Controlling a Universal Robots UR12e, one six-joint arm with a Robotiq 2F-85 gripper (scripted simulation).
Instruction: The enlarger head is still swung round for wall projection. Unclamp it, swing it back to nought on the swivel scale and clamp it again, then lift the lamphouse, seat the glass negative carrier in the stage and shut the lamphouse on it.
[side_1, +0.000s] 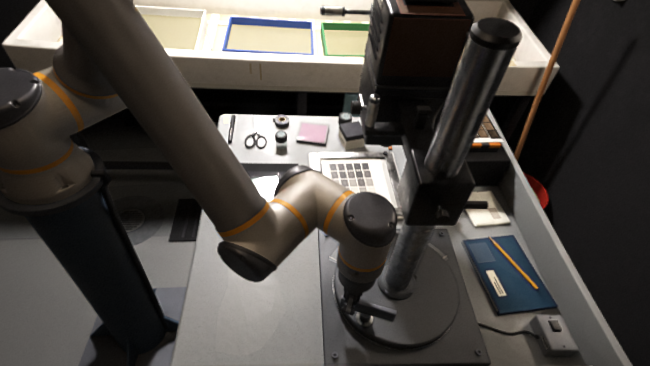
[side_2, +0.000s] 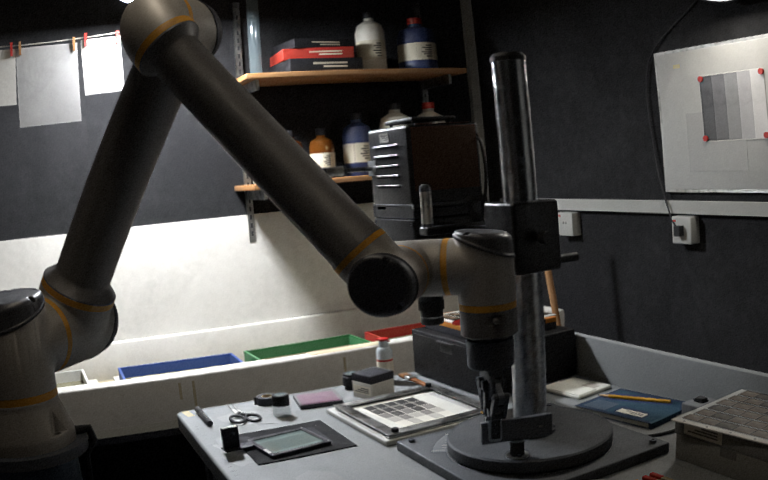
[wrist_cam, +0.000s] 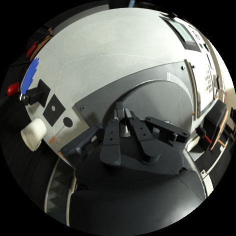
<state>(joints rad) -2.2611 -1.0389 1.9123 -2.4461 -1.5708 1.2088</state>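
Observation:
The clamp lever (side_1: 376, 310) (side_2: 516, 425) (wrist_cam: 121, 117), a flat grey bar on a short post over the round swivel disc (side_1: 417, 295) (side_2: 532, 440), is held at its end by my closed gripper (side_1: 353, 302) (side_2: 491, 408) (wrist_cam: 122, 115). The lever lies level and points past the steel column (side_1: 452, 125) (side_2: 518, 226), which rises from the disc. The enlarger head with its dark lamphouse (side_1: 415, 55) (side_2: 425, 170) hangs high on the column, over the back of the bench. The glass negative carrier (side_2: 289, 440) (wrist_cam: 180, 29) lies flat on a black mat near the bench's front left corner.
The easel with a grey test print (side_1: 356, 176) (side_2: 410, 408) lies just beyond the baseboard. A blue notebook with a pencil (side_1: 510, 272) (side_2: 628, 406) and a switch box (side_1: 552, 332) lie right of the disc. Scissors (side_1: 255, 141), small canisters and a pink pad (side_1: 313, 133) sit further back.

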